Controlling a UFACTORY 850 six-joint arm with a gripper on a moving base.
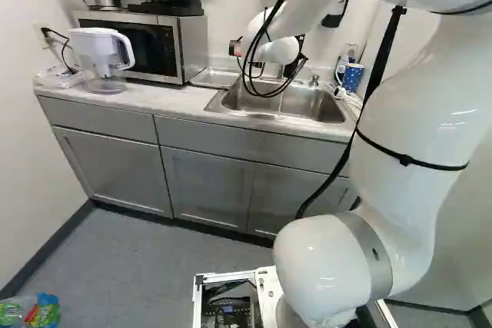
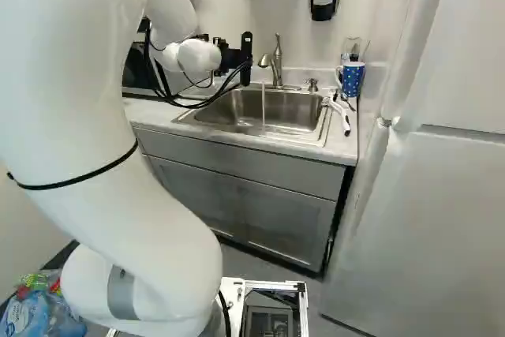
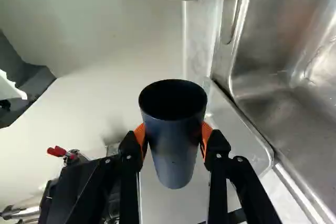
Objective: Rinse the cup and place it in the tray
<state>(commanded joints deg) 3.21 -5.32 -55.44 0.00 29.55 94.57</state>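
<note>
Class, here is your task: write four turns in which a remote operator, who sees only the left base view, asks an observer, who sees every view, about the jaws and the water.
Operator: The arm's cables hide the jaws from me. Are they holding anything?
Observer: Yes. In the wrist view they are closed on a dark cup, one on each side, orange pads against its wall.
Operator: I can't see the tap either. Is water running?
Observer: Yes. The right base view shows a thin stream of water falling from the faucet into the sink.
</note>
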